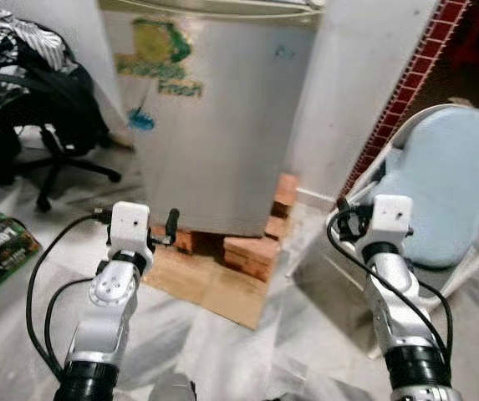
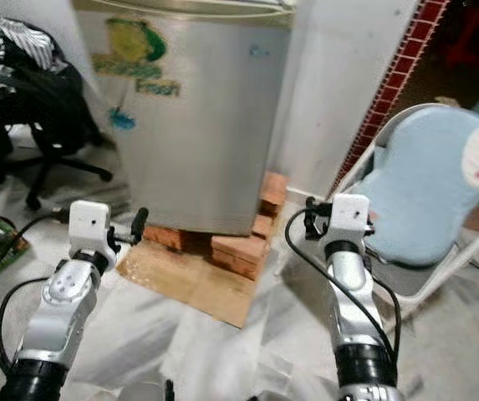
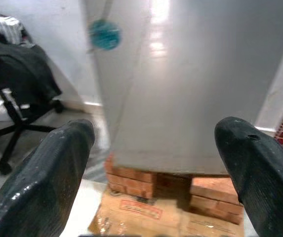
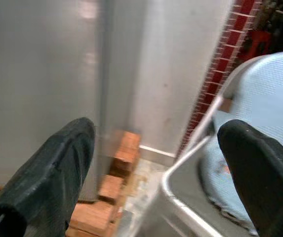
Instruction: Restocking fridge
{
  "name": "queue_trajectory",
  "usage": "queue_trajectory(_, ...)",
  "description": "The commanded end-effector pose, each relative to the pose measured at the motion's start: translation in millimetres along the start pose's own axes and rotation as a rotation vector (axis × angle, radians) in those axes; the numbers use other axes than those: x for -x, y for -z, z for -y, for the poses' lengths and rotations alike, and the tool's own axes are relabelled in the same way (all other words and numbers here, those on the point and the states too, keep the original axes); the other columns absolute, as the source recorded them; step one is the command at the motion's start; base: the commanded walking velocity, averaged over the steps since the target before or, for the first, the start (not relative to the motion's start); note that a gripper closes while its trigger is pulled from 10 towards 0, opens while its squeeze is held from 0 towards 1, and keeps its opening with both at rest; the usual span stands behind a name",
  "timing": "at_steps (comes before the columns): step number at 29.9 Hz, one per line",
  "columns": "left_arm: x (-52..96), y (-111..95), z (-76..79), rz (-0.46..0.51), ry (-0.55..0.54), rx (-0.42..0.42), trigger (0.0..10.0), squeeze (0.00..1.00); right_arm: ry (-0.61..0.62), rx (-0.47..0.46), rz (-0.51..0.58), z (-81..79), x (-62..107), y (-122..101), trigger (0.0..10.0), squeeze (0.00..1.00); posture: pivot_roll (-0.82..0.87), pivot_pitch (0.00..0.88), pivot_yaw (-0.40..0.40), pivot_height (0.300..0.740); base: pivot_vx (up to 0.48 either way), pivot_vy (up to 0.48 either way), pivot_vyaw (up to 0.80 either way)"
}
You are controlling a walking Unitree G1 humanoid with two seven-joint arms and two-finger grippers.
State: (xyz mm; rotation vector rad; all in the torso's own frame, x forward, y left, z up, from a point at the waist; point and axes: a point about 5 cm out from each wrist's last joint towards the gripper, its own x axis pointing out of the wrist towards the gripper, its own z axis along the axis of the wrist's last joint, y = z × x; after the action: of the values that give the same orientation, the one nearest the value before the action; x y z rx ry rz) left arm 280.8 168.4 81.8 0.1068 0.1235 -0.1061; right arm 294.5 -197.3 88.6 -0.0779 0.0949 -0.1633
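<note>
The fridge [image 1: 214, 117] is standing closed straight ahead, raised on bricks [image 1: 252, 251] with cardboard [image 1: 214, 288] lying under it. Its silver door is plain, carrying a green and yellow sticker [image 1: 160, 58] near the top. To the right of the fridge a folding chair [image 1: 448, 192] with a blue cushion is standing close; the right arm could be catching it when swinging. The left gripper [image 3: 153, 148] and right gripper [image 4: 156, 158] are both hovering before the fridge, fingers spread wide, holding nothing.
</note>
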Motion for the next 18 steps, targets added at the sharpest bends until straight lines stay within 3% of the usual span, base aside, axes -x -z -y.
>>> queue_trajectory(1,0.3,1,-4.2,-0.005,-0.011,0.003,10.0,0.00,-0.007,-0.011,0.012,-1.8,0.4,-5,10.0,0.00,0.09,0.000,-0.045,0.740,0.000,0.480,0.00)
queue_trajectory(6,-0.8,4,-1.3,-0.036,0.008,0.056,10.0,0.00,0.001,0.029,0.002,1.1,-0.5,-3,10.0,0.00,0.09,0.000,-0.046,0.740,0.000,0.480,0.00)
queue_trajectory(9,-2.0,3,-1.8,-0.032,0.007,0.048,10.0,0.00,0.048,-0.068,-0.013,6.4,-0.9,-4,10.0,0.00,0.09,0.000,-0.045,0.740,0.000,0.480,0.00)
queue_trajectory(11,-2.6,3,-2.0,-0.032,0.007,0.050,10.0,0.00,0.044,0.001,0.015,8.9,-1.8,-7,10.0,0.00,0.08,0.000,-0.044,0.740,0.000,0.480,0.00)
queue_trajectory(18,-5.5,3,-0.1,-0.036,0.031,0.052,10.0,0.00,0.010,-0.061,0.011,8.3,-0.4,-9,10.0,0.00,0.08,0.000,-0.041,0.740,0.000,0.480,0.00)
